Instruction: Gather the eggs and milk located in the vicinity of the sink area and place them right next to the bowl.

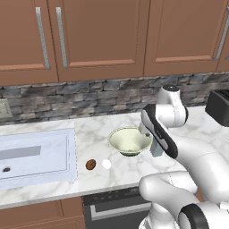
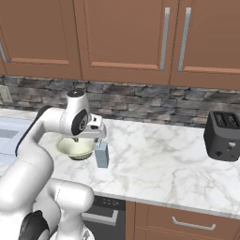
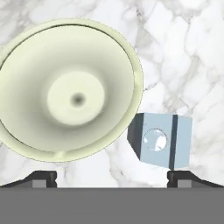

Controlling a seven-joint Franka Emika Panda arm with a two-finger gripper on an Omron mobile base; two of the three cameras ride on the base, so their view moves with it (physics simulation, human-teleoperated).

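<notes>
A: The milk (image 2: 101, 155) — where is it?
B: Upright on the counter (image 2: 159, 154), just beside the bowl (image 1: 130, 141), on the side away from the sink (image 1: 36, 154).
A: And the eggs?
B: Brown egg (image 1: 91, 164) and white egg (image 1: 106, 164) lie between bowl and sink, near the bowl.
A: The gripper (image 3: 113, 178)?
B: Above bowl and milk, jaws spread wide, gripping nothing.

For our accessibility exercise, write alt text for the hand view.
Seen from above, a pale green bowl sits on a marble counter with a small blue milk carton right beside it, under the open gripper.
</notes>
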